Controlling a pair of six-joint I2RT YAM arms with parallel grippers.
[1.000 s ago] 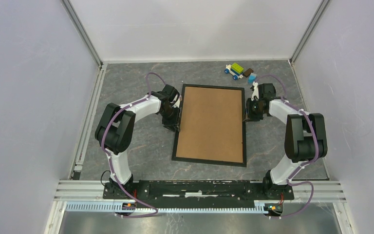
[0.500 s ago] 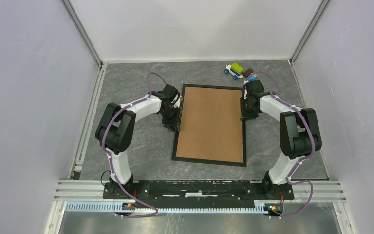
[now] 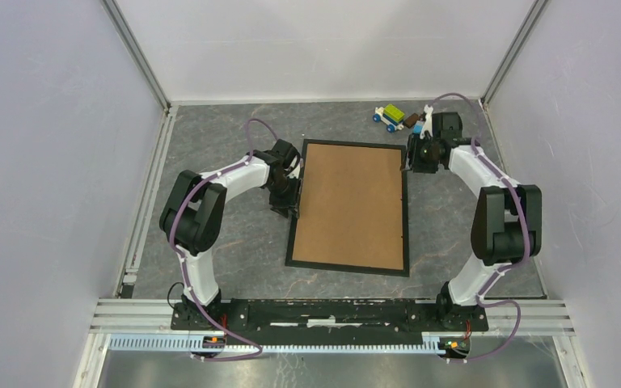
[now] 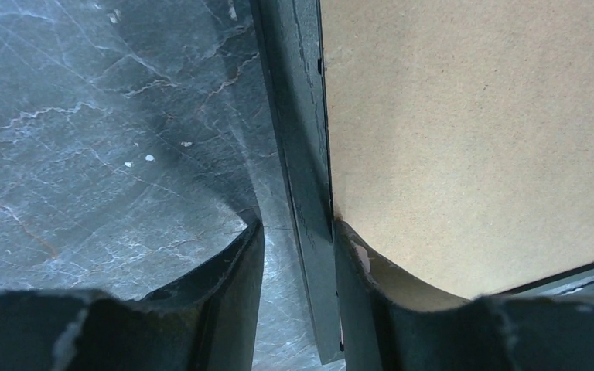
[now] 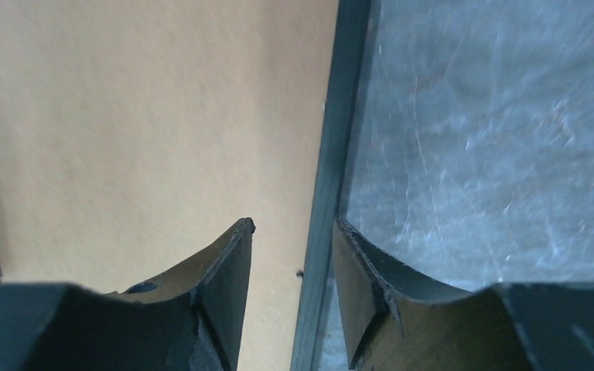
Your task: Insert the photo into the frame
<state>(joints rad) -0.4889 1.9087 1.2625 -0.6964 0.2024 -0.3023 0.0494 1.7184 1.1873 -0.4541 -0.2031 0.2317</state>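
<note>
The black frame (image 3: pixel 348 267) lies flat in the middle of the table with the brown backing board (image 3: pixel 349 206) filling it. The photo is hidden. My left gripper (image 3: pixel 293 200) is at the frame's left rail, about halfway along. In the left wrist view it (image 4: pixel 295 226) is open and straddles the rail (image 4: pixel 298 116), one finger over the table, the other on the board (image 4: pixel 472 116). My right gripper (image 3: pixel 411 164) is at the right rail near the far corner. In the right wrist view it (image 5: pixel 294 224) is open, astride the rail (image 5: pixel 346 93), one finger above the board (image 5: pixel 147 100).
A small pile of toy blocks and a toy car (image 3: pixel 398 118) sits at the back right, just beyond my right wrist. White walls close in the table on three sides. The grey marble tabletop (image 3: pixel 226 234) shows around the frame.
My right gripper has moved along the frame's right rail from near its middle toward the far corner. The left arm, the frame and the board have not moved.
</note>
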